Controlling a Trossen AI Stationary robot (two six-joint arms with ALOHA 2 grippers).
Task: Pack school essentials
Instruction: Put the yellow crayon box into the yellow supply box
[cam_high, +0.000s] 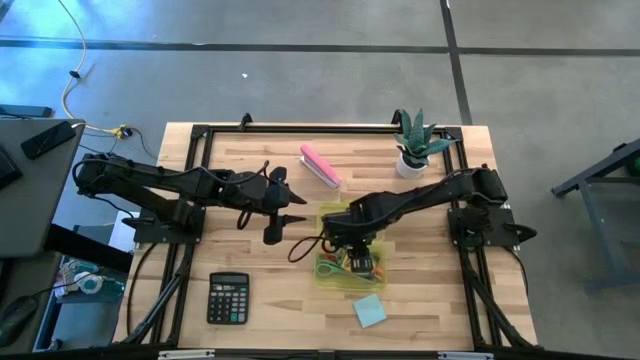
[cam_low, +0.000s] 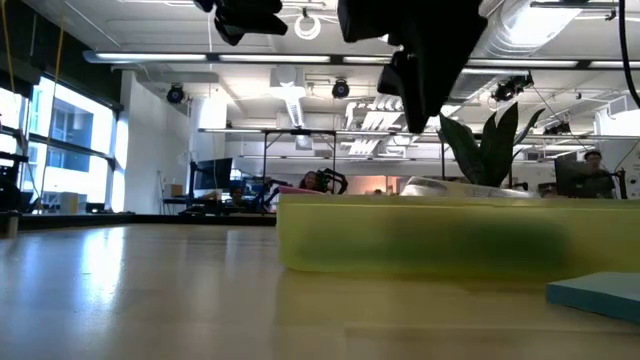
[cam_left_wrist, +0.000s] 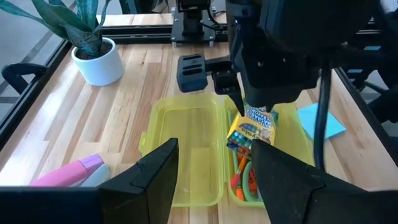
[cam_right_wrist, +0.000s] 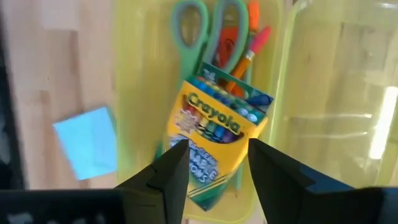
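Observation:
An open yellow-green translucent case (cam_high: 345, 262) lies at the table's middle, with its lid (cam_left_wrist: 186, 149) laid flat beside the tray. In the tray lie green-handled scissors (cam_right_wrist: 205, 28), orange-red pens (cam_right_wrist: 252, 40) and a pencil. My right gripper (cam_right_wrist: 217, 171) hangs over the tray, part open and closing, above a yellow Crayola crayon box (cam_right_wrist: 217, 130), which also shows in the left wrist view (cam_left_wrist: 250, 129). My left gripper (cam_high: 285, 212) is open and empty, above the table to the left of the case. The light blue note pad (cam_high: 368, 310) lies flat near the front edge. My right gripper's two fingers are apart above the crayon box and do not grip it yet. The fingers come from above, pointing down. The box lies tilted, with its lower end (cam_left_wrist: 239, 144) down in the tray over the pens and scissors.
A pink oblong block (cam_high: 320, 166) lies on the table beyond the case. A potted plant (cam_high: 415, 150) stands at the far right. A black calculator (cam_high: 228, 297) lies at the near left. The note pad also shows in the low view (cam_low: 600, 293), in front of the case (cam_low: 450, 245).

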